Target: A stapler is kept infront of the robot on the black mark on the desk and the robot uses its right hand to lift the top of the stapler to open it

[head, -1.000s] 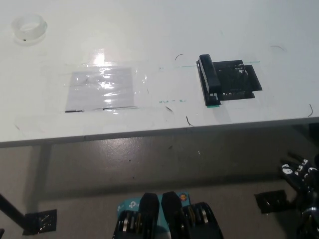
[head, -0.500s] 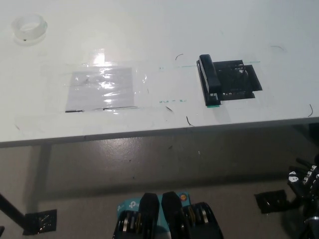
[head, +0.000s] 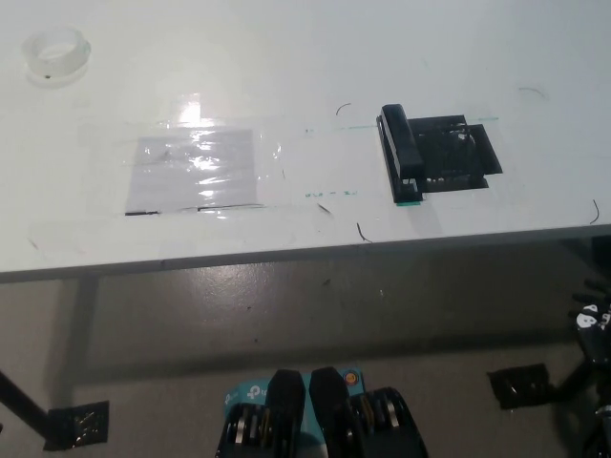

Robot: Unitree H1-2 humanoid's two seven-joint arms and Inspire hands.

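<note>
Right hand (head: 594, 322) has moved further right over the last second, now barely in frame below the table's (head: 286, 57) front right edge; can't tell if it's open or closed. Stapler (head: 401, 153) sits closed on the black mark (head: 458, 153) near that edge, well apart from the hand, so the lift hasn't started. Left hand not visible.

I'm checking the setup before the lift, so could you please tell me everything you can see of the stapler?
The stapler is black, long and narrow, apparently plastic, with a small green patch at its near end. It looks closed, top down on its base. It lies flat on the white desk, along the left edge of the black mark, running from far to near. Only the desk and mark touch it; no hand is on it. The right hand is below the desk edge at far right.
</note>
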